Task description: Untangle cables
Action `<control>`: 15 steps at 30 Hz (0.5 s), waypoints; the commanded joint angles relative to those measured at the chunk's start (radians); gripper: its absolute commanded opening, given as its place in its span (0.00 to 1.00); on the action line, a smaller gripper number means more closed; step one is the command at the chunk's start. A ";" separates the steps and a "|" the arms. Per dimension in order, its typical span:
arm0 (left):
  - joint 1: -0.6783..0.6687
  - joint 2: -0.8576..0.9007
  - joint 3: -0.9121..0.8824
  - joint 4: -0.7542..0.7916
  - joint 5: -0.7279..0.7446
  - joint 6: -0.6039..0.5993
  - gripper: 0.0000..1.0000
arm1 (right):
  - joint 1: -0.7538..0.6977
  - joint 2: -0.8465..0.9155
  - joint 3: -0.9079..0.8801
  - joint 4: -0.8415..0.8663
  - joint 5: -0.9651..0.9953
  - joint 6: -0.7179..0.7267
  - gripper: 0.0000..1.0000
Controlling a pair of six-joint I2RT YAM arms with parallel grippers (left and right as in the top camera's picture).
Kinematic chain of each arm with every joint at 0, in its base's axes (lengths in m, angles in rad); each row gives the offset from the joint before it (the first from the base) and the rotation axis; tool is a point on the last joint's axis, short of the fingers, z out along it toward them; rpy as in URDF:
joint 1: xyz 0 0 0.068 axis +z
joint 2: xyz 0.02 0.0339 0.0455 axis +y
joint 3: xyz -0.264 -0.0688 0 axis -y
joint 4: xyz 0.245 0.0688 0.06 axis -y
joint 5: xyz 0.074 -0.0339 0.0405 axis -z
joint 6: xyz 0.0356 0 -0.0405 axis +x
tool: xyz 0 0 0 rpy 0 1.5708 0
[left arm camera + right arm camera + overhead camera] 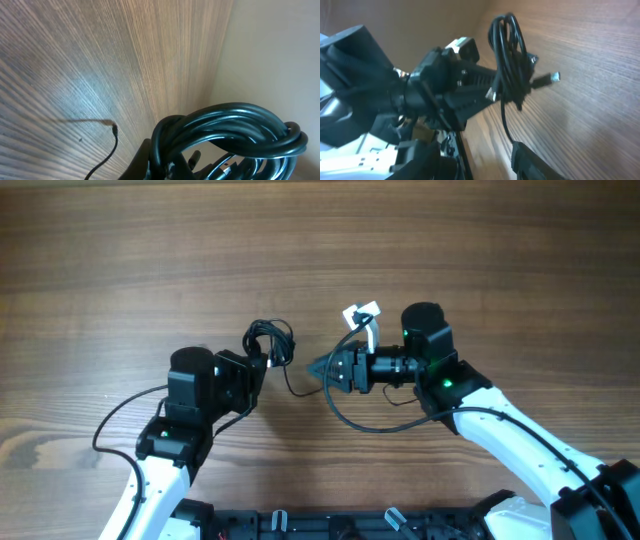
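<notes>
Cables (270, 338) pinched in left claw (267, 361), mid table (100, 260), well off edges; right claw (322, 368) state unclear.

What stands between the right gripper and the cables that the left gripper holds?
Nothing visible. Only the table shows between the right gripper and the cables, which the left gripper clamps. One loose strand hangs from them toward the right gripper.

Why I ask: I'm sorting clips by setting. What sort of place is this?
Probably a robotics lab bench: a wood-grain table, a left arm and right arm reaching over it, and a bundle of black cables gripped in the left claw.
</notes>
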 commanded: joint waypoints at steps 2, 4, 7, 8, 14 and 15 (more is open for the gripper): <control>-0.075 -0.009 0.008 0.012 -0.020 -0.019 0.04 | 0.061 0.006 0.006 0.017 0.214 0.048 0.37; -0.105 -0.009 0.008 0.012 -0.055 -0.020 0.04 | 0.082 0.006 0.006 0.002 0.277 0.084 0.30; -0.118 -0.009 0.008 0.028 -0.063 -0.020 0.04 | 0.085 0.006 0.006 -0.014 0.294 0.095 0.27; -0.119 -0.009 0.008 0.043 -0.063 -0.020 0.04 | 0.085 0.006 0.006 -0.016 0.291 0.097 0.27; -0.132 -0.009 0.008 0.072 -0.066 -0.072 0.04 | 0.085 0.006 0.006 -0.040 0.227 0.114 0.27; -0.137 -0.009 0.008 0.071 -0.068 -0.072 0.04 | 0.085 0.006 0.006 -0.040 0.222 0.115 0.27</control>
